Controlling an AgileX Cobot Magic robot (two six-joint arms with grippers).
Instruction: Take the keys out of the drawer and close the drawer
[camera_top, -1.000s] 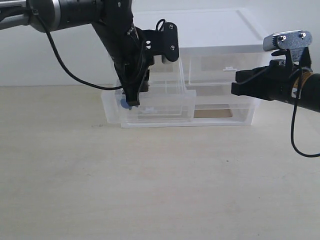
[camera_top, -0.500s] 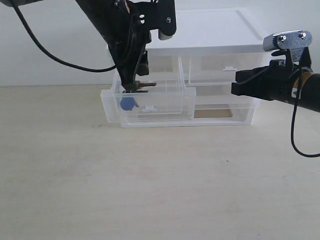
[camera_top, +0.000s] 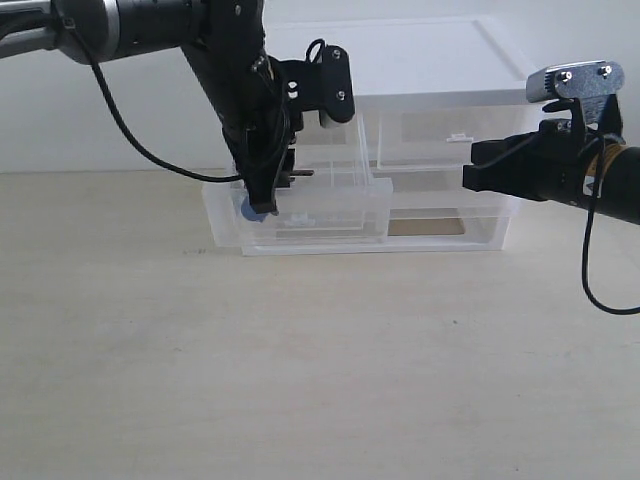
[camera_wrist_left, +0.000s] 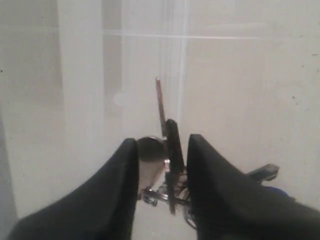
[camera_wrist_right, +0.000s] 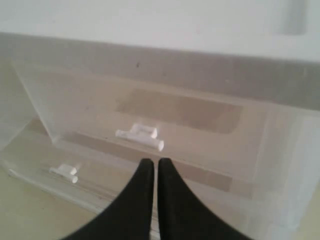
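The drawer (camera_top: 335, 222), translucent white and half-width, stands pulled out of the unit's upper left. My left gripper (camera_top: 262, 204) reaches down into it from above. The keys (camera_top: 292, 174) are between that gripper's closing fingers, and their blue fob (camera_top: 247, 212) lies by the fingertips, behind the drawer's front wall. In the left wrist view, the left gripper (camera_wrist_left: 163, 141) has the keys (camera_wrist_left: 171, 145) and a round grey tag (camera_wrist_left: 150, 149) between its fingers, with one blade pointing away. My right gripper (camera_top: 468, 166) is shut and empty, hovering beside the unit's right side; the right wrist view shows its fingers (camera_wrist_right: 145, 172) together.
The white drawer unit (camera_top: 440, 70) stands at the back of the pale table (camera_top: 320, 380). The right small drawer (camera_top: 450, 135) is pushed in, its tab handle (camera_wrist_right: 140, 134) just beyond my right fingertips. The full-width drawer (camera_top: 445, 228) lies below it.
Half a second ago the left gripper was raised, with the keys and blue fob lying in the drawer below it. It has since come back down into the drawer. The right arm has not moved.
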